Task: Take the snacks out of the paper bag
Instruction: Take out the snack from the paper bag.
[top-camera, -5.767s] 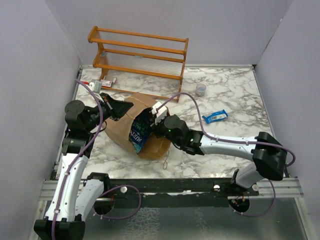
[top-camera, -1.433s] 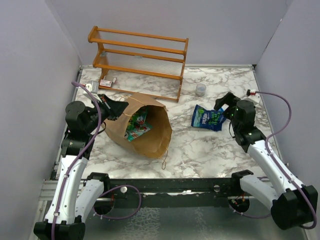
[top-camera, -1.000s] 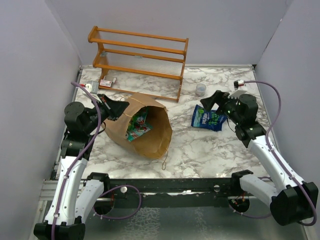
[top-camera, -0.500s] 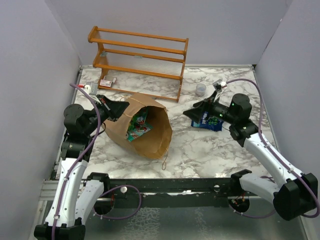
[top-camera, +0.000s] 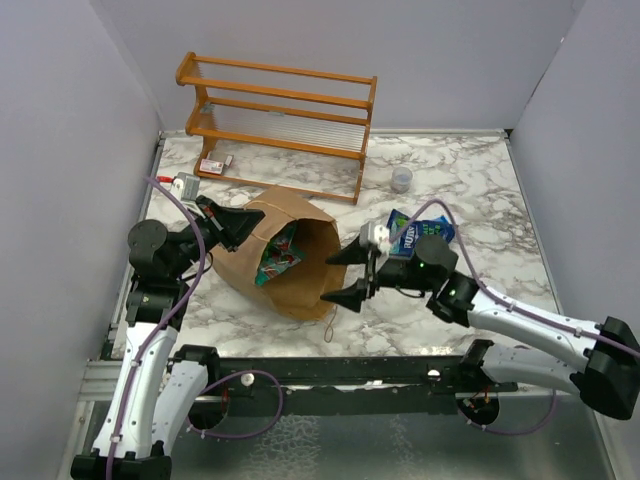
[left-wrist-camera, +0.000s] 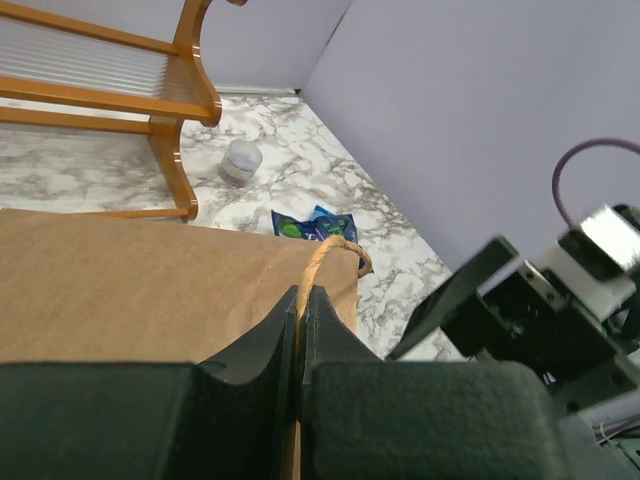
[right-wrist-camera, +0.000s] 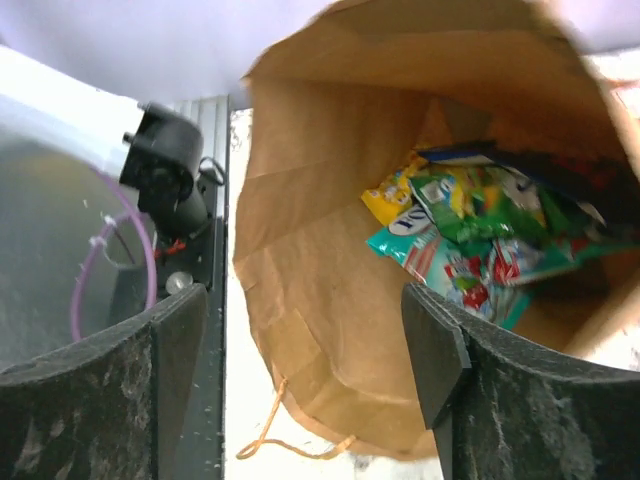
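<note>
Pouches lie behind our right jaws, which have returned wide to the bag mouth, snacks ahead, left jaws clamping its handle.

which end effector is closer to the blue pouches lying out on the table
Right. The right end effector sits open at the paper bag mouth, near the blue pouches. The left end effector is shut on the bag's handle, the bag's mouth between them.

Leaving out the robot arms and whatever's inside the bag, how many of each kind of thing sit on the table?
Wooden rack: 1
Paper bag: 1
Blue snack pouch: 2
Clear cup: 1
Red-and-white packet: 1
Total: 6
</note>
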